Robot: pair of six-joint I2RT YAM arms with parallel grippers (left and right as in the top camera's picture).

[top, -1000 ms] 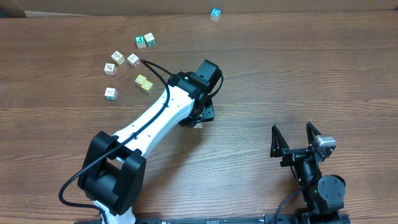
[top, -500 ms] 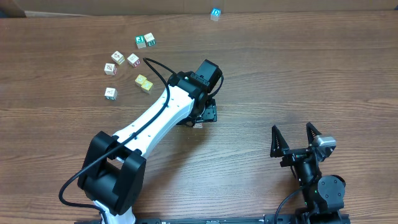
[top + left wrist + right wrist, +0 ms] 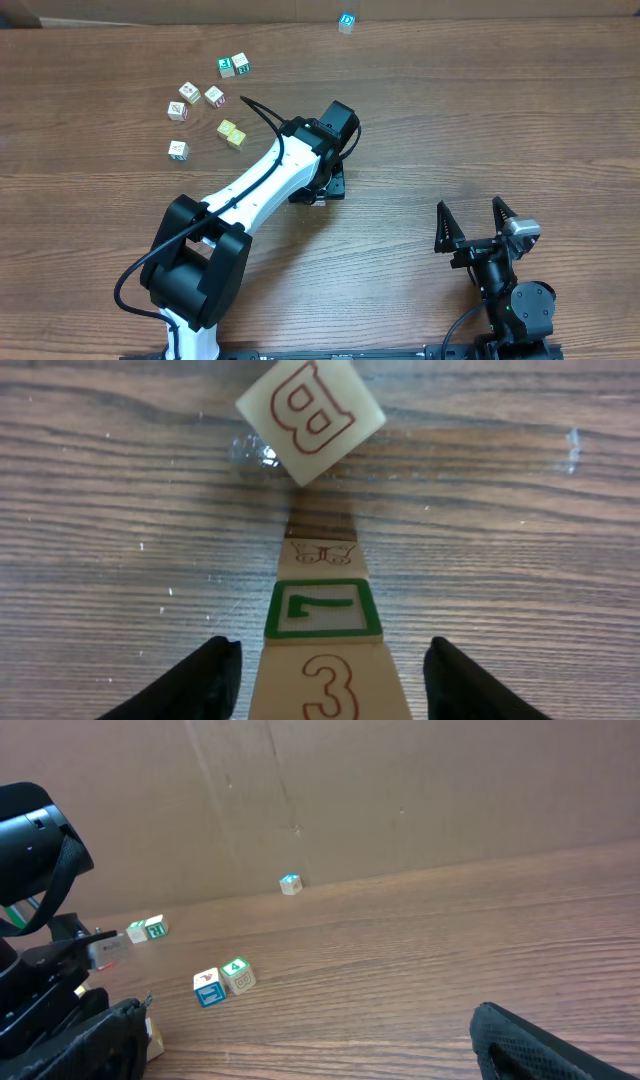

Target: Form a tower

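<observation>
The left arm (image 3: 265,180) reaches from the near left to the middle of the table (image 3: 500,120), wrist tipped down over the tower (image 3: 322,610). The left gripper (image 3: 330,655) stands apart, one finger on each side of the column, clear of it. A cube marked B (image 3: 310,418) sits skewed just beyond its foot. The right gripper (image 3: 472,222) rests spread wide, near right. Since a second ago the left arm's shoulder has swung inward, while the wrist has barely shifted.

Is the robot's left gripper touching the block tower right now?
Apart. The left wrist view shows the left gripper with its jaws on either side of the tower, and a strip of table shows in each gap.
</observation>
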